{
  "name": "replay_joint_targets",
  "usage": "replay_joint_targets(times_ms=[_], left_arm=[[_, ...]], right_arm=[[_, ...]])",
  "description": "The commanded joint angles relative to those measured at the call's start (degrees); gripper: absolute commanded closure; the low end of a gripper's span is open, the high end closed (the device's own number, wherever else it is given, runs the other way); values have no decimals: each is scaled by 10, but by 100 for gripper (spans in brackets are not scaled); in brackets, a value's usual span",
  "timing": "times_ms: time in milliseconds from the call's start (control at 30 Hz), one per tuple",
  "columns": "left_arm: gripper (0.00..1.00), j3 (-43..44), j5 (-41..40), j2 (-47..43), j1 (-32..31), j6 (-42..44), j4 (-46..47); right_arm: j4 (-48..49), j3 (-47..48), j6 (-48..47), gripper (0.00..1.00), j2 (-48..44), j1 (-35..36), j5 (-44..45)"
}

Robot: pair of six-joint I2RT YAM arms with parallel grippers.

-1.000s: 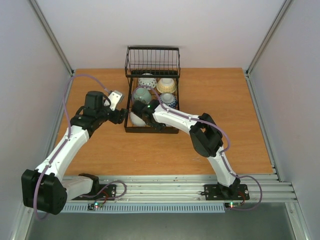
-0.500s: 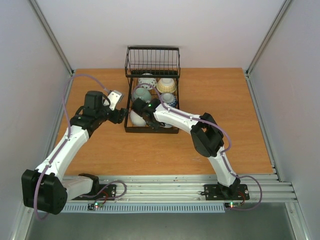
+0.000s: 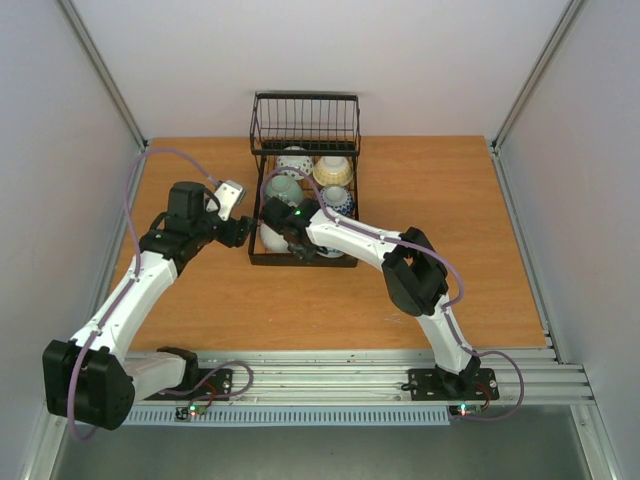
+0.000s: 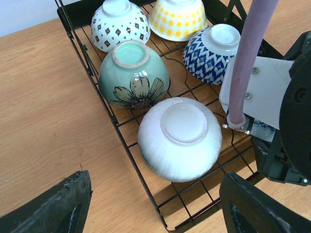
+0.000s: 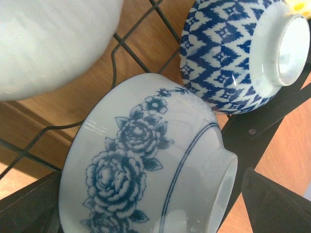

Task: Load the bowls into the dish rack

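Dish rack [image 4: 113, 119]: thin black wire with a smooth coated finish.
White bowl [image 4: 180, 138]: glazed ceramic, glossy, with a finely ribbed wall.
Green bowl [image 4: 133, 73]: glossy celadon glaze; the foot ring is paler and matt.
Flower-painted bowl [image 5: 141, 189] and blue lattice bowl [image 5: 218, 53]: glossy glaze with bright highlights.
Table [image 4: 43, 107]: wood grain, low sheen.
Cable [image 4: 250, 58], upper right of the left wrist view: smooth purple sheath.

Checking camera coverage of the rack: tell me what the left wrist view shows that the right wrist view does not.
Only the left wrist view: the green flower bowl, the diamond-dotted white bowl and the right arm. Only the right wrist view, plainly: the blue-rose bowl, filling the lower frame. Both: the plain white bowl, the blue zigzag bowl, the yellow bowl, bare table and the rack's wires.
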Motion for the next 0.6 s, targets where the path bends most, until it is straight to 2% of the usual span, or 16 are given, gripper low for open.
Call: replay_joint_targets(times_ms=[0,367,567], left_arm=[[27,1,-5,-16,3,-4,23],[27,1,-4,-20,6,-5,22],[26,-6,-2,-30,8,-5,29]], right_arm=[[-2,-7,-2,1,-22,21,-45],[2,-9,2,1,-29,30,-55],[24,-32,14,1,-77,36,-75]])
